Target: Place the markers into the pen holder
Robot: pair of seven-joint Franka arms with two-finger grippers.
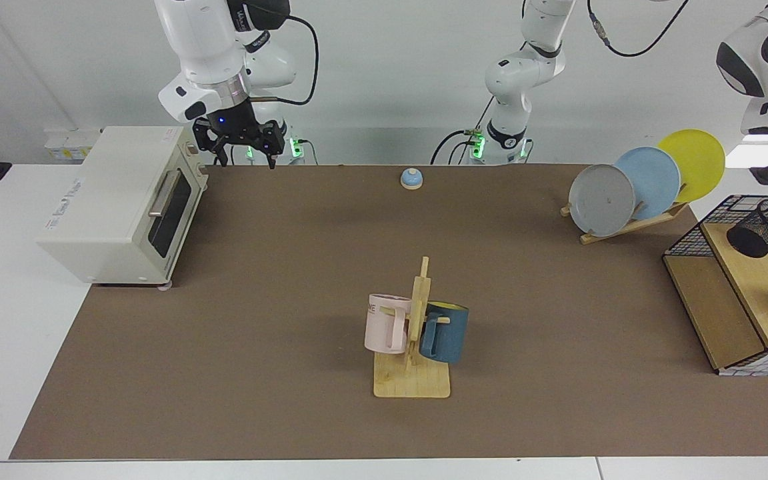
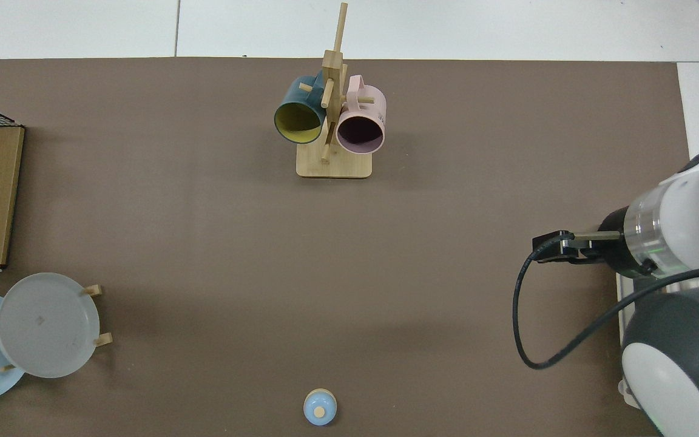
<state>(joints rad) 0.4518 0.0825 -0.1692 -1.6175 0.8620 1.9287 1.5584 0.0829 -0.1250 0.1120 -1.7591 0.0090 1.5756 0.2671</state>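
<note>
Facing view: the right gripper (image 1: pixel 243 148) is hanging with its fingers spread and nothing between them, just beside the toaster oven (image 1: pixel 117 203). The pen holder (image 1: pixel 766 228) is sitting far from the oven, on a wooden shelf (image 1: pixel 754 280). No left gripper is showing, but a blue marker is, at the right edge.

Both arms have glossy white rounded shells with dark grey joint caps. The right gripper (image 1: pixel 243 148) at upper left is black, with a small blue light. Black cables loop from the arms; green lights glow at the bases.
</note>
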